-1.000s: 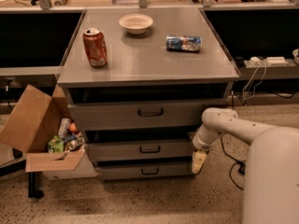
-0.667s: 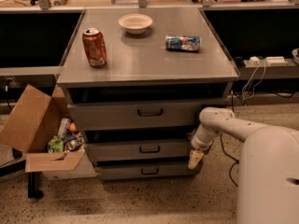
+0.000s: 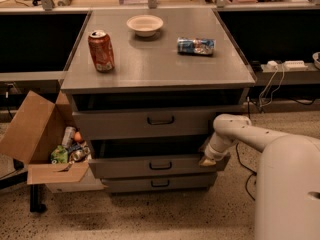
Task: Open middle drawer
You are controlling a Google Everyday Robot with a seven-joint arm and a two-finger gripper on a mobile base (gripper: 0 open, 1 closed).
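Observation:
The middle drawer (image 3: 150,166) is a wide grey metal front with a small dark loop handle (image 3: 160,165) at its centre. It sits between the taller top drawer (image 3: 120,124) and the shorter bottom drawer (image 3: 130,184). It stands slightly out, with a dark gap above it. My gripper (image 3: 207,160), at the end of the white arm (image 3: 240,134), is at the right end of the middle drawer's front, touching or very close to its top edge.
On the cabinet top (image 3: 150,69) stand a red can (image 3: 101,50), a white bowl (image 3: 144,24) and a lying blue can (image 3: 195,46). An open cardboard box (image 3: 35,134) with trash stands left of the drawers. Cables and a power strip (image 3: 286,64) are on the right.
My gripper has barely moved; it is still at the right end of the middle drawer's front.

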